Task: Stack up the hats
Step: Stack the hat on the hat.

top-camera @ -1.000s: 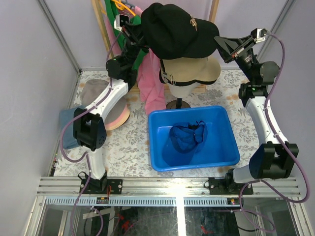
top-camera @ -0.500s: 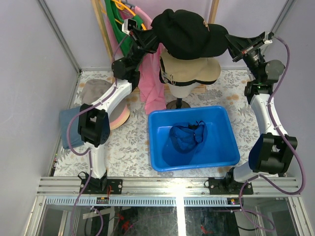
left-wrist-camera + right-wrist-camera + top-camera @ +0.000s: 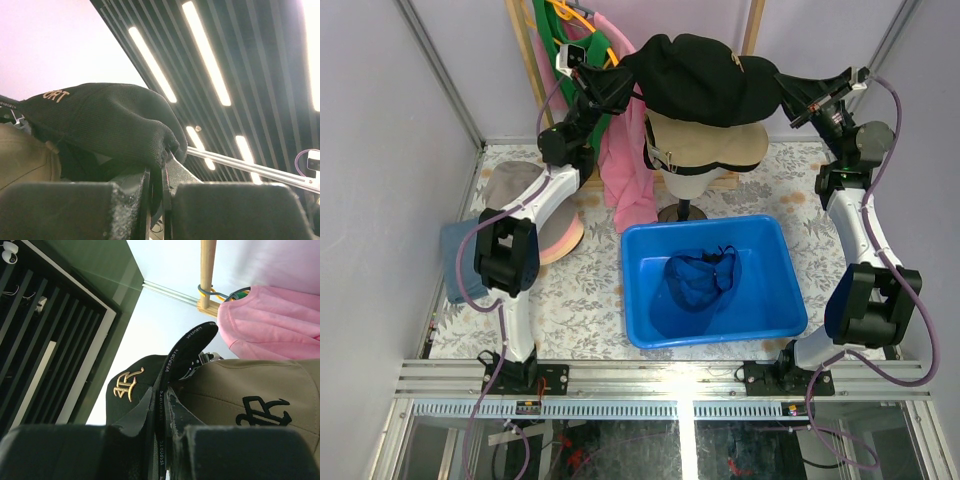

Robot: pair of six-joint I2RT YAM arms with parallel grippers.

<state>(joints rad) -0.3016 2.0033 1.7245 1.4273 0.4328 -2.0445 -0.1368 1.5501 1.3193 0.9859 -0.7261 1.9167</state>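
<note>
Right wrist | right claw (image 3: 161, 407) clamps black cap (image 3: 122, 397) by strap printed VESPORTS; left claw (image 3: 161, 172) pinches its fabric

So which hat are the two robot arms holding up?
Find the blue bin, then the mannequin head behind it. Over the khaki cap on that head hangs a black cap, pinched by the left gripper and the right gripper. It alone is black, with gold lettering.
</note>
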